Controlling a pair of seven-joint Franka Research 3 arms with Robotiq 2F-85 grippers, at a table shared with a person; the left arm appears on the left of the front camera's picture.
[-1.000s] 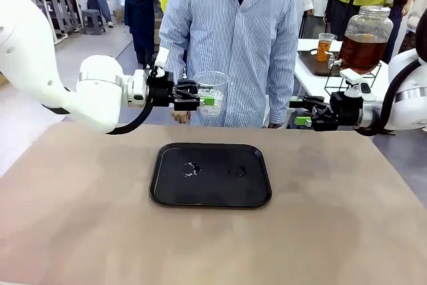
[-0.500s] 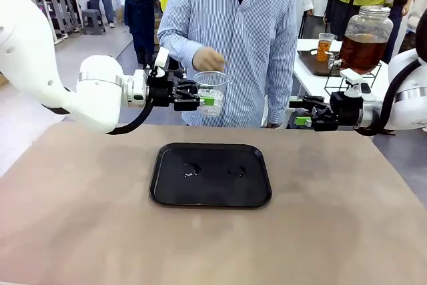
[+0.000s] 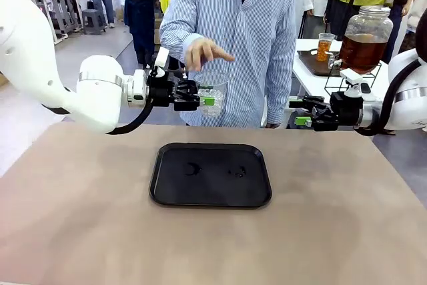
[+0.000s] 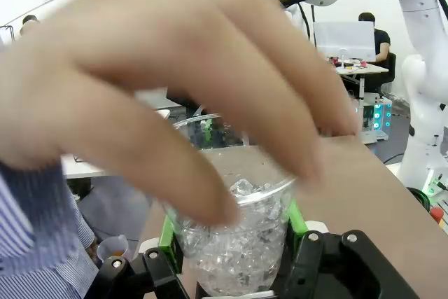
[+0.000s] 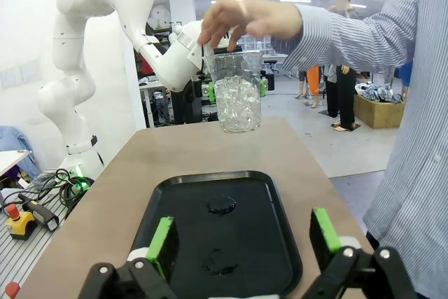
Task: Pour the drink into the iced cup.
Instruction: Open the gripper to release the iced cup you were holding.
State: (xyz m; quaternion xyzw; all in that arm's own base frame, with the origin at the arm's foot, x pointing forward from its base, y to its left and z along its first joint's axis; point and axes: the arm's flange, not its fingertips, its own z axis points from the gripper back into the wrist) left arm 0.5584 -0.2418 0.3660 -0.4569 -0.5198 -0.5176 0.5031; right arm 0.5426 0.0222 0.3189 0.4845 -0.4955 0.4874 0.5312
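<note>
The iced cup (image 3: 217, 101), clear plastic and half full of ice cubes, hangs upright above the table's far edge with my left gripper (image 3: 205, 101) shut on it. The left wrist view shows the green pads pressed on both sides of the iced cup (image 4: 238, 257). A person's hand (image 3: 203, 51) hovers just over its rim, fingers spread. My right gripper (image 3: 297, 111) stands open with nothing in it at the far right, level with the cup (image 5: 238, 103). The amber drink fills a big glass jar (image 3: 365, 38) and a small cup (image 3: 324, 46) on the side table.
A black tray (image 3: 167, 191) lies in the middle of the brown table, with two small wet spots on it. The person in a striped shirt (image 3: 247, 45) stands at the far edge. The side table with the jar stands at the back right.
The person's hand has risen from behind the table edge to just above the cup's rim. Both arms and the cup have stayed still.
</note>
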